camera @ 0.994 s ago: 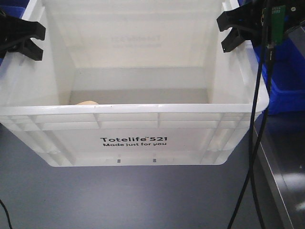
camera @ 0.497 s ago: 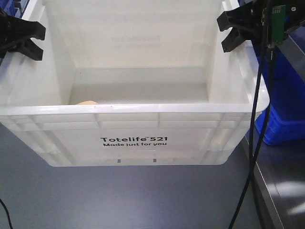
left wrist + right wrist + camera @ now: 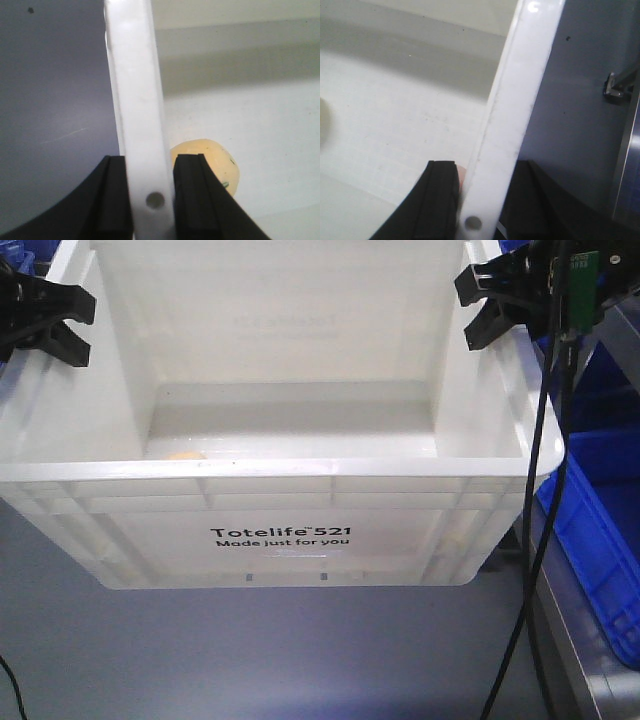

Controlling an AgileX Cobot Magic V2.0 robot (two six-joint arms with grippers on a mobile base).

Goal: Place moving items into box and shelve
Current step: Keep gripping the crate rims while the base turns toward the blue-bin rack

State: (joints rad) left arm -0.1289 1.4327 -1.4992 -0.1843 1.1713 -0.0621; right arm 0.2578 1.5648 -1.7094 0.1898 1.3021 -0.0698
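The white box (image 3: 280, 530), printed "Totelife 521", hangs between my two grippers above a grey floor. My left gripper (image 3: 78, 328) is shut on the box's left rim (image 3: 142, 100), one finger on each side of the wall. My right gripper (image 3: 472, 312) is shut on the right rim (image 3: 512, 100) in the same way. A cream ball with green marks (image 3: 212, 160) lies on the box floor near the left wall; only its top (image 3: 185, 454) shows over the front rim. A pink sliver (image 3: 462, 176) shows behind my right gripper's inner finger, too hidden to name.
A blue plastic bin (image 3: 600, 530) sits low at the right, close to the box's right side, with a metal shelf edge (image 3: 575, 680) below it. Black cables (image 3: 540, 540) hang down past the box's right corner. A metal bracket (image 3: 615, 87) shows outside the right wall.
The box and both grippers keep their place in the view. The blue bin and shelf edge at the right have slid down and right. Less of the cream ball shows above the front rim.
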